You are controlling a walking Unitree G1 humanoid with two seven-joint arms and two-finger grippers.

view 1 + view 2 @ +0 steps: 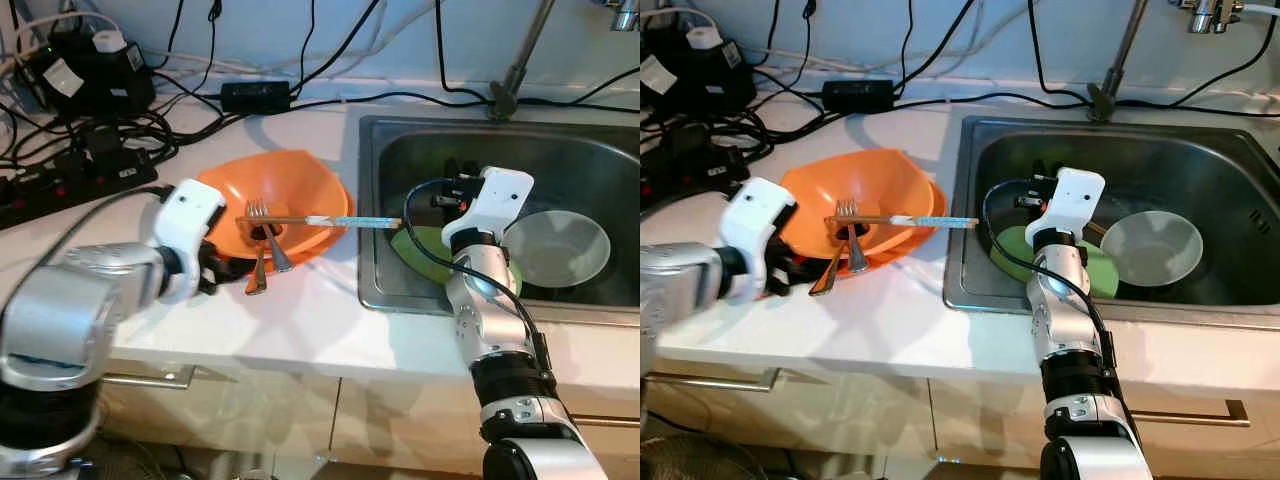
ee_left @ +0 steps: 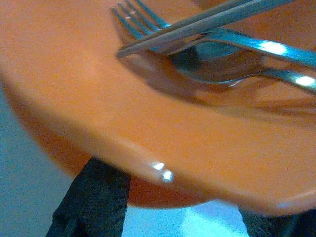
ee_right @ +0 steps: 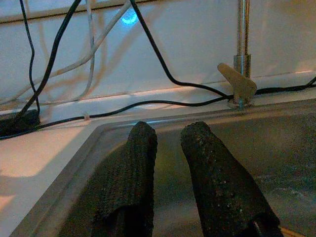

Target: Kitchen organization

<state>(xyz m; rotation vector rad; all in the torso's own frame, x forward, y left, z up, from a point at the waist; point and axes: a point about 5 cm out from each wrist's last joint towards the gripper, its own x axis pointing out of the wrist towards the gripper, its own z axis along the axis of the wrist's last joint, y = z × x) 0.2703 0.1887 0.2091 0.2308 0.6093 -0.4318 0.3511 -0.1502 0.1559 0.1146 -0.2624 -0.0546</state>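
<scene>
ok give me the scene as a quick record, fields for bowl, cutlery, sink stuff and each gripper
bowl: orange bowl on the white counter, left of the sink
cutlery: fork, spoon and chopsticks lying in the bowl, chopsticks reaching past its rim toward the sink
sink stuff: green plate, white bowl
left gripper: fingers open, both just outside the orange bowl's near rim
right gripper: over the sink, fingers slightly apart, holding nothing

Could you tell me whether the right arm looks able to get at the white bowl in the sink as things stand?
Probably yes: the right gripper already hangs over the sink, the white bowl lies just beside that arm, and nothing covers the bowl.
</scene>
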